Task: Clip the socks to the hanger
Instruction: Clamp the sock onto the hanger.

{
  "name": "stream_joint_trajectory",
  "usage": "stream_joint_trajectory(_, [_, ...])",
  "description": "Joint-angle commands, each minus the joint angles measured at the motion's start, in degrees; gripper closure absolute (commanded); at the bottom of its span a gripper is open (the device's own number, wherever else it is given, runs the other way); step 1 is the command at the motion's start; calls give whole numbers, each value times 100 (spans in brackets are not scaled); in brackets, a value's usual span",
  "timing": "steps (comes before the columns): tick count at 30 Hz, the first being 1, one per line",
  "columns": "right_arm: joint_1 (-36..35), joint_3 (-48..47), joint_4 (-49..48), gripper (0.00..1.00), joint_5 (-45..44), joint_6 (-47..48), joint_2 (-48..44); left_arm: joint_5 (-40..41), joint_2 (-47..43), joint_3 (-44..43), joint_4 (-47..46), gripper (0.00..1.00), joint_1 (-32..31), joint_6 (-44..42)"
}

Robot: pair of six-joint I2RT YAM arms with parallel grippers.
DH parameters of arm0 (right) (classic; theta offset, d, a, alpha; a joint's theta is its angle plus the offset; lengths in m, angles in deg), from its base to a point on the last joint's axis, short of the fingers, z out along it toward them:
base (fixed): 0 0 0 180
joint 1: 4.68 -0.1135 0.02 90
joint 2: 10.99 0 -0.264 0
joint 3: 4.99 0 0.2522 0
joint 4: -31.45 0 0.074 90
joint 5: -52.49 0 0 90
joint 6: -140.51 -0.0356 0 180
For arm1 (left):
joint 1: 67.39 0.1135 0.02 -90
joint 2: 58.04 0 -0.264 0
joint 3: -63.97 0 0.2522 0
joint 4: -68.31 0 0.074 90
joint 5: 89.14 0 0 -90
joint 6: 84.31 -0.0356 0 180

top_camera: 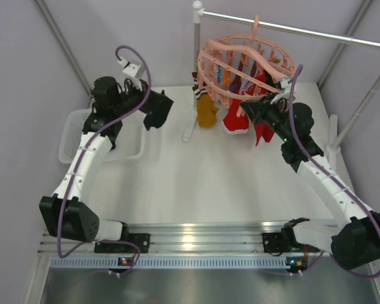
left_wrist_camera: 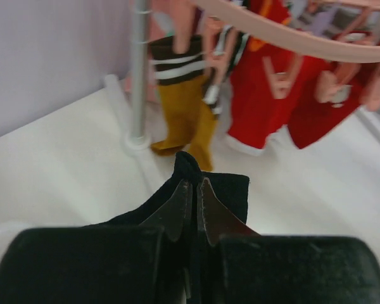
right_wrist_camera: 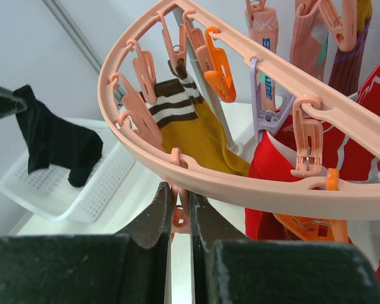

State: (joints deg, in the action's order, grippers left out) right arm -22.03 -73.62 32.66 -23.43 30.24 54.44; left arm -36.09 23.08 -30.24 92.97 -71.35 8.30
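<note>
Nearest the arms' bases, the left gripper (left_wrist_camera: 196, 187) is clamped tight on a black sock (left_wrist_camera: 227, 190). It holds the sock in the air to the left of the hanger (top_camera: 247, 60), well apart from it and above the white table (top_camera: 177, 183). Farther left of the hanger, by the side wall, sits a white mesh basket (top_camera: 73, 136).

At the hanger's near rim, the right gripper (right_wrist_camera: 179, 196) has its fingers (right_wrist_camera: 153, 218) drawn almost together on a small pink clip (right_wrist_camera: 179, 221) that dangles just under the ring. Other pink, orange and lilac clips hang along the same rim.

Beyond the rim, clipped under the hanger's left side, a mustard sock (top_camera: 207, 111) with a brown-and-white striped cuff hangs just beside the white post (top_camera: 196, 63) of the stand. To its right, under the middle of the hanger, red socks (top_camera: 236, 120) hang side by side, their toes near the table. At the far edge, the hanger's hook rests over a rail (top_camera: 316, 33) running right from the top of the post.
</note>
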Motion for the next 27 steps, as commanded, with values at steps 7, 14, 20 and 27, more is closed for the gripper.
stream_joint_trajectory(7, [108, -384, -326, 100, 77, -381, 93, 1245, -537, 1442, -2633, 100, -2212, 1837])
stream_joint_trajectory(14, [170, -384, -300, 100, 217, -618, 93, 1558, 605, 1216, -3709, 100, -3092, 2700])
stream_joint_trajectory(20, [231, -410, -282, 100, 288, -697, 119, 1647, 1318, 864, -4262, 100, -3277, 3043])
stream_joint_trajectory(27, [267, -410, -282, 100, 323, -917, 225, 1471, 1529, 1259, -5738, 100, -3409, 3307])
